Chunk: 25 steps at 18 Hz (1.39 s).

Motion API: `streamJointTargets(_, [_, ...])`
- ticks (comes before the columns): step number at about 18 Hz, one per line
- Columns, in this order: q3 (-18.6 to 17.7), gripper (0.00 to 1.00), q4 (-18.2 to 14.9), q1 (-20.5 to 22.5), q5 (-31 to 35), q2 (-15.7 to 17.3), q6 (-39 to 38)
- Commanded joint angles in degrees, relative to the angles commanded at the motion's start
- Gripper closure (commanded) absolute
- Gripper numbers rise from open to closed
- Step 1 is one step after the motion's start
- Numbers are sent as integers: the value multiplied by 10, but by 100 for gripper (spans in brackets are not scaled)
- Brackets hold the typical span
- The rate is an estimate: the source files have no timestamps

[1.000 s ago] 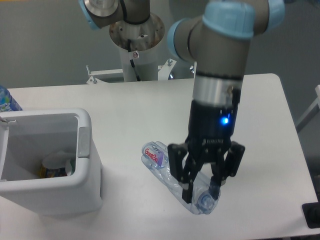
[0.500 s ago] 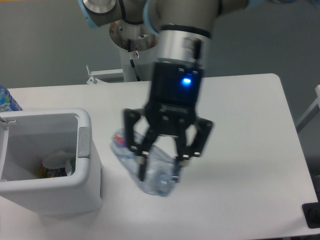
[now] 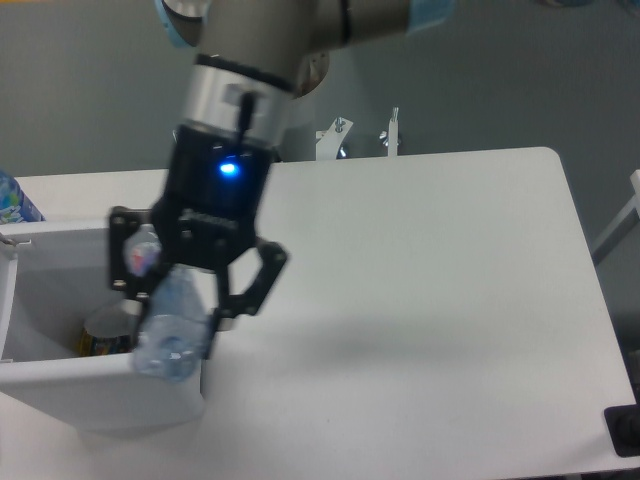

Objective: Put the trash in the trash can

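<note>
Clear crushed plastic, the bottle (image 3: 170,325) now hangs in the claw (image 3: 178,315) over the right wall of the trash can (image 3: 60,380); a second ago it hung over the desk (image 3: 420,300) further right, so the carry is nearly done and only the release is left. The claw's fingers are closed on the bottle's sides. It tilts cap-down, its label at the upper end. Inside the can something pale with yellow print shows, probably other rubbish, though motion blur makes it hard to tell.
</note>
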Motion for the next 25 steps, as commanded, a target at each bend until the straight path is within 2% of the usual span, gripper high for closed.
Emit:
streamJointTargets(10, [-16,43,1,-41,1,-18,11])
streamJointTargets(11, [-16,40,1,-41,0,-19,12])
streamJointTargets(13, [-18,24,1,-44,0,-22,15])
streamJointTargets(14, [-20,9,2,-44,1,-22,24])
streamJointTargets(15, [-19,0,1,-43,1,-22,33])
streamJointTargets(22, [-7,0,1,-38,4,-16,40])
streamJointTargets(25, [17,0,0,-17,7,-19,39])
